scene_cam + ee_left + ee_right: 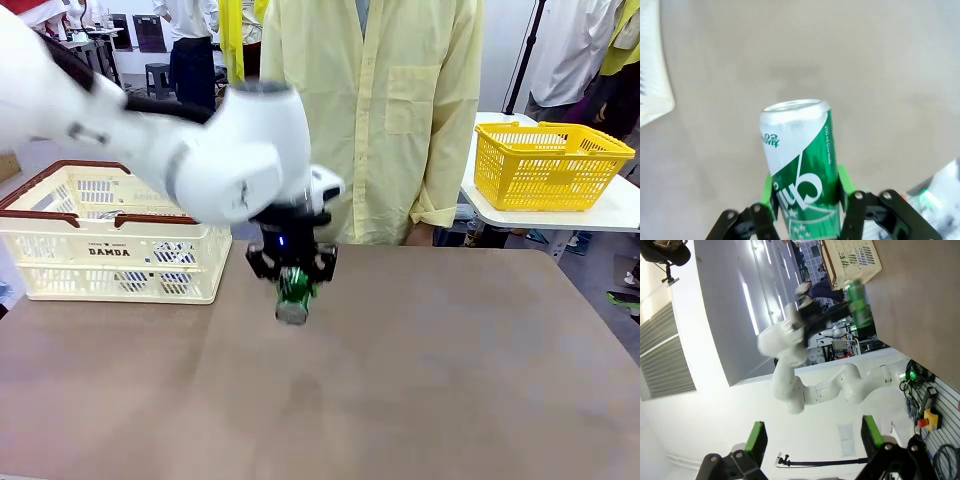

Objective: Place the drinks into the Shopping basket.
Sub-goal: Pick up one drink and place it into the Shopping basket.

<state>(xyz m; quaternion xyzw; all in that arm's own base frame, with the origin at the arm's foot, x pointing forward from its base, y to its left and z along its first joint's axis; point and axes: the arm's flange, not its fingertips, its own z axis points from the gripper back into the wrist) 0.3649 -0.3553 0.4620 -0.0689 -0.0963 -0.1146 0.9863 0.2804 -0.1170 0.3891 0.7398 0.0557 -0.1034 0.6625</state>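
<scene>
One green can (pixel 294 293) clamped in left gripper (pixel 293 285), lifted clear of table (pixel 450 380) mid-front. Right gripper (pixel 812 440) jaws apart, idle. Carry step; next looks like swinging left over basket (pixel 110 235) rim, then release.

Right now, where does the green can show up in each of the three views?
Front view: green can just left of centre, held in the left gripper above the table.
Left wrist view: lower middle, between the green pads, jaws shut on it.
Right wrist view: upper right, far off, sideways.
Shared landmark: the Shopping basket, also and.
</scene>
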